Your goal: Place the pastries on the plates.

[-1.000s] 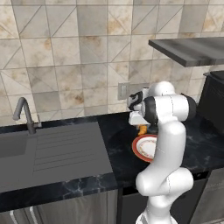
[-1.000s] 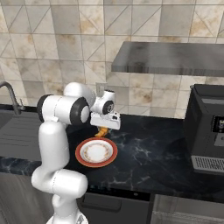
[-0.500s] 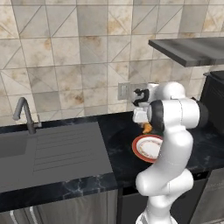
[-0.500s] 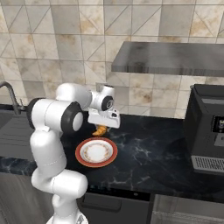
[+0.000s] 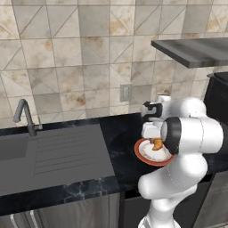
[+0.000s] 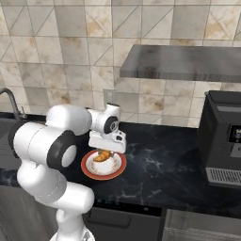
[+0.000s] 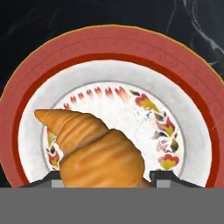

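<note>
The golden-orange croissant (image 7: 96,153) sits between my finger tips, with my gripper (image 7: 107,179) shut on it. Directly under it lies the red-rimmed plate (image 7: 109,41) with a pale flowered centre, on the black counter. From the base views my gripper (image 5: 155,137) (image 6: 105,148) points down, and the croissant (image 5: 157,144) (image 6: 102,155) hangs low over the middle of the plate (image 5: 139,154) (image 6: 87,167). Whether the croissant touches the plate, I cannot tell. The donut and the plain white plate are out of view.
A grey sink (image 5: 49,151) with a faucet (image 5: 24,116) fills the counter's left. A black coffee machine (image 6: 223,141) stands at the right under a dark hood (image 6: 183,61). The tiled wall carries an outlet (image 5: 125,92) behind the plate.
My arm has swung forward and down, bringing the croissant from above the plate's far side to low over its centre. The plate has stayed put.
</note>
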